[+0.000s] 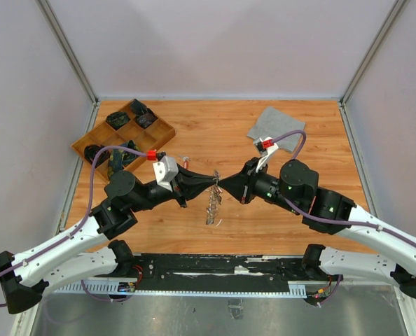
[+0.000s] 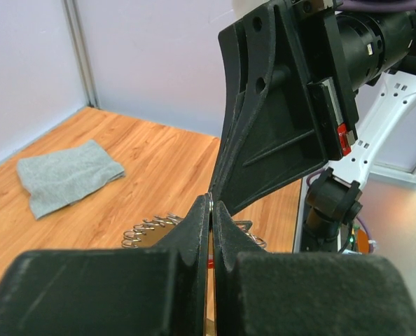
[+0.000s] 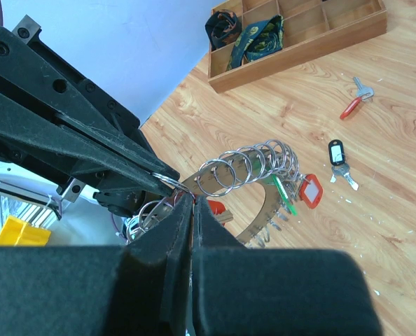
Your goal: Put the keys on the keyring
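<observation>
The keyring (image 1: 213, 204) hangs edge-on above the table's middle, a flat ring fringed with small wire loops (image 3: 258, 224). Both grippers meet at its top. My left gripper (image 2: 212, 203) is shut on a thin wire loop of it, and the ring's loops (image 2: 155, 234) show below the fingers. My right gripper (image 3: 192, 199) is shut against the same spot from the other side. A green-tagged key (image 3: 285, 194) and a red-tagged key (image 3: 309, 190) hang on the ring. Two loose keys lie on the table: a black-tagged one (image 3: 337, 155) and a red-tagged one (image 3: 353, 103).
A wooden compartment tray (image 1: 96, 140) holding dark items stands at the back left. A grey cloth (image 1: 272, 124) lies at the back right. Both arms cross the table's middle, and white walls close in the left, back and right sides.
</observation>
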